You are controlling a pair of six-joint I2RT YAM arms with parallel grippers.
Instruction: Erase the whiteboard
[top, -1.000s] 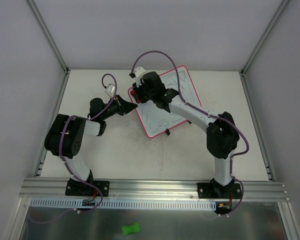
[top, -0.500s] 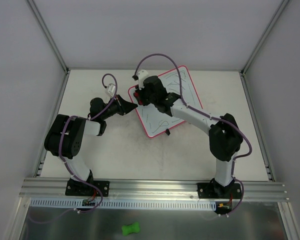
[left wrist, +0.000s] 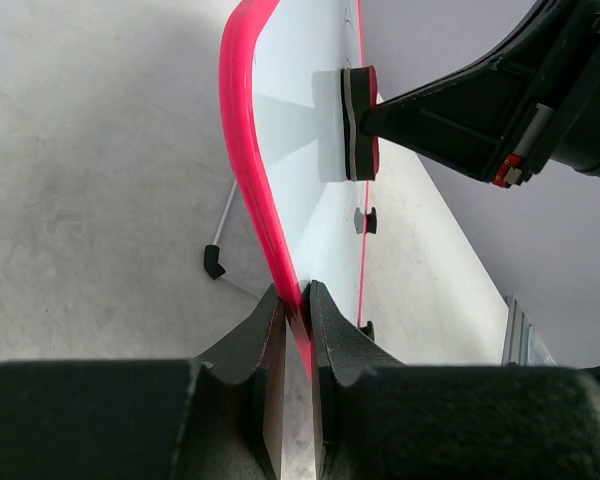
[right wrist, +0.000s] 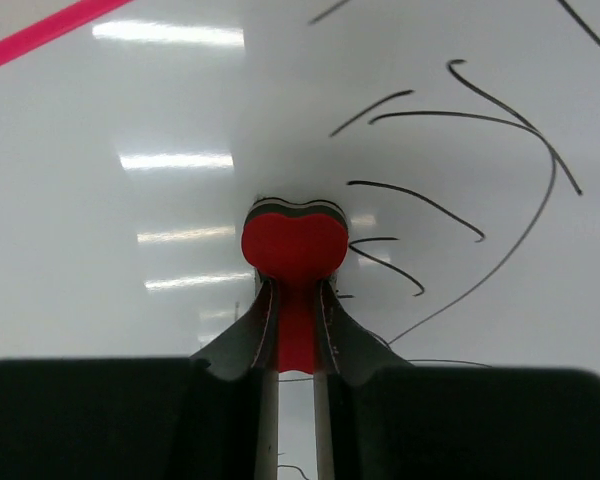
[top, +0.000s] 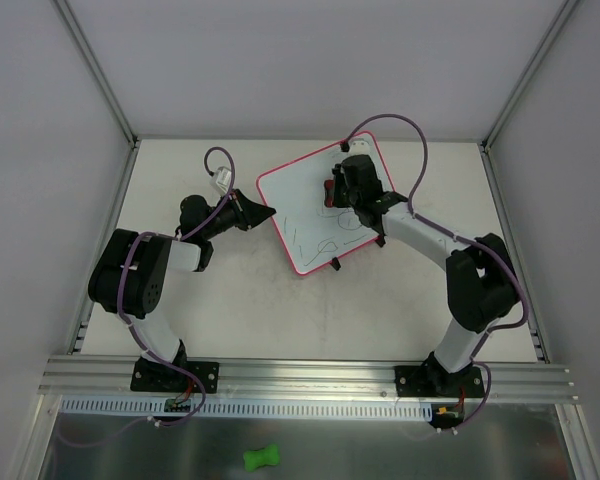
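The whiteboard (top: 298,198), white with a thin pink-red frame, lies tilted at the back middle of the table. Dark scribbles (top: 325,240) cover its near part. My left gripper (top: 271,212) is shut on the board's left frame edge (left wrist: 242,130), one finger on each side (left wrist: 298,300). My right gripper (top: 338,190) is shut on a red bone-shaped eraser (right wrist: 294,245), pressed flat against the board face (right wrist: 130,120), with curved black strokes (right wrist: 460,130) just to its right. In the left wrist view the eraser (left wrist: 358,122) touches the board.
Two small black clips (top: 335,264) (top: 379,241) sit on the board's near edge. A thin leg with a black foot (left wrist: 215,262) shows under the board. A green bone-shaped piece (top: 261,458) lies in front of the aluminium rail (top: 310,375). Enclosure walls stand left, right and behind.
My right gripper has swept the eraser rightward across the board, from its upper left corner to the upper middle right. The left gripper and the board have stayed put.
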